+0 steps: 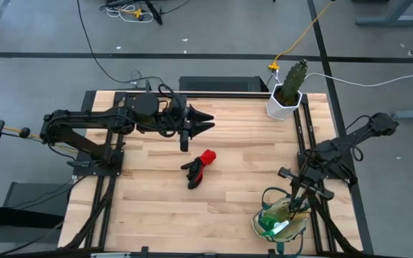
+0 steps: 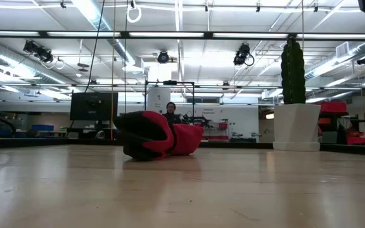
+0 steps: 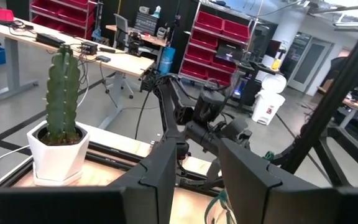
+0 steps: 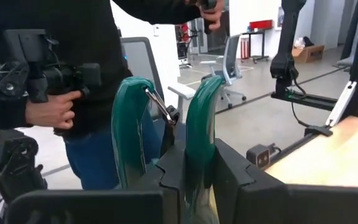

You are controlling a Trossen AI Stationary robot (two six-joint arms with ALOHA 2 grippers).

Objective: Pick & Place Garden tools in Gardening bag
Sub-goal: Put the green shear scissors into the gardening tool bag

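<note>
The gardening bag [image 1: 282, 218], beige with dark green trim, stands at the table's near right corner with a green-and-white spray bottle [image 1: 272, 225] inside. My right gripper [image 1: 295, 201] [image 4: 197, 152] is over the bag, shut on green-handled pruning shears. The shears' second handle [image 4: 129, 130] stands beside the fingers, with a metal catch between the handles. The red-and-black gloves [image 1: 199, 168] [image 2: 157, 136] lie on the table's middle. My left gripper [image 1: 205, 123] [image 3: 197, 149] hangs open above the table's far middle with nothing between its fingers. My right gripper pinches the green-handled pruning shears between its two fingers, low on one handle. The fingers lie about level, coming from the table's far right. The held handle rises upright above the fingers. Whether the bag's bottom rests on the table, I cannot tell.
A green cactus in a white hexagonal pot [image 1: 287, 97] [image 2: 296, 123] [image 3: 58, 149] stands at the table's far right corner. A person [image 4: 73, 74] holding a dark device stands just past the table's near right edge. Bare wood lies around the gloves.
</note>
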